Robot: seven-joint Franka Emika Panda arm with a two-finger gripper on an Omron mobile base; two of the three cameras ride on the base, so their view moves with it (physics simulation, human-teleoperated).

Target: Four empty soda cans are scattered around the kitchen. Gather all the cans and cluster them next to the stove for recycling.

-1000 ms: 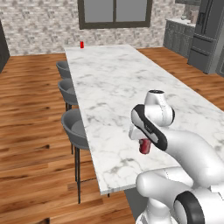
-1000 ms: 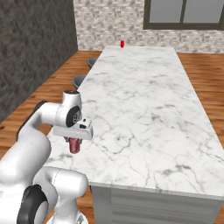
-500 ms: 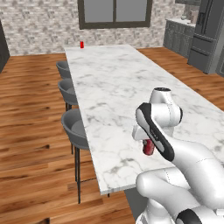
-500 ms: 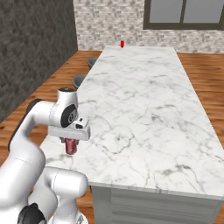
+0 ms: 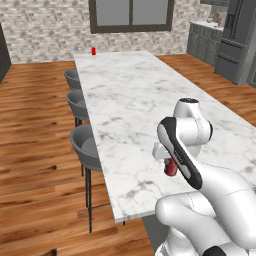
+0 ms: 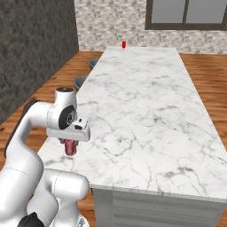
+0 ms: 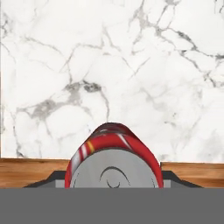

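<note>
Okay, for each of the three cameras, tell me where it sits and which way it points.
Left base view: behind the arm's left, facing along the marble island; white arm at lower right, claw holding a red can.
Right base view: behind its right, same island and held can; arm at lower left.
Hand view: looks down past the can top at marble.
Both base views share the far red can.

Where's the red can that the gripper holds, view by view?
Left base view: held red can hangs under the gripper, right of centre, over the marble island's near end.
Right base view: same can lower left, at the island's near left edge.
Hand view: its silver top and red side at bottom centre.
Shared landmark: marble island, with another red can at its far corner.
</note>
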